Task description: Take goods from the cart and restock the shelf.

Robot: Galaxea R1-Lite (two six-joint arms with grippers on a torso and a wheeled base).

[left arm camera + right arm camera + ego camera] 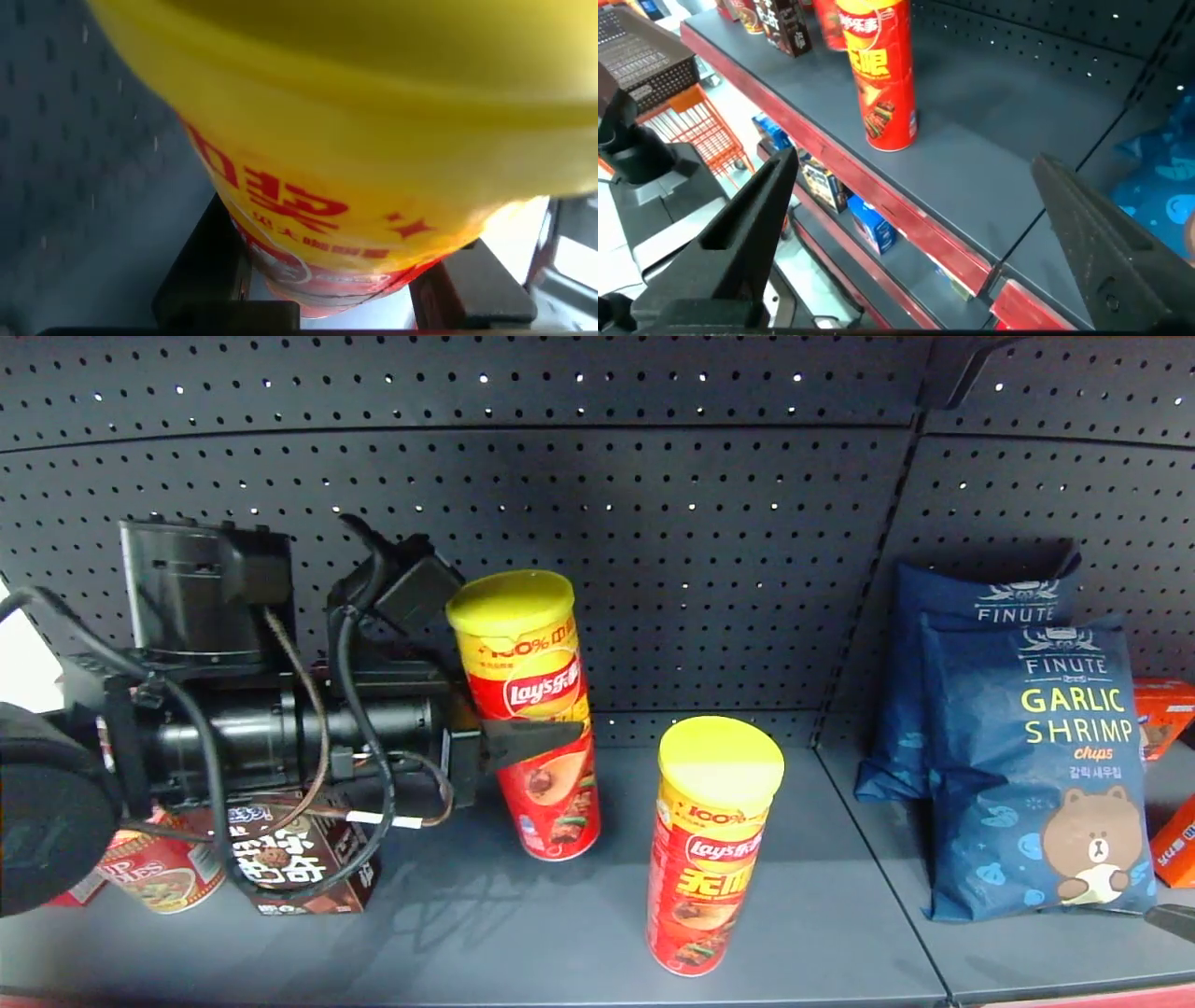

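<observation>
Left end effector (pixel 534 730) clamping chip can (pixel 519 653), right end effector (pixel 913 166) spread open, orange cart (pixel 688 131) below shelf (pixel 999 140)

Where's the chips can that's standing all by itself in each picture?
Head view: standing can, front middle of the shelf, right of the held can.
Left wrist view: not in it; that's the held can.
Right wrist view: standing can near the shelf's front edge.
Shared landmark: perforated back panel.

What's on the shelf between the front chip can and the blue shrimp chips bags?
Head view: bare shelf between the front chip can and blue bags.
</observation>
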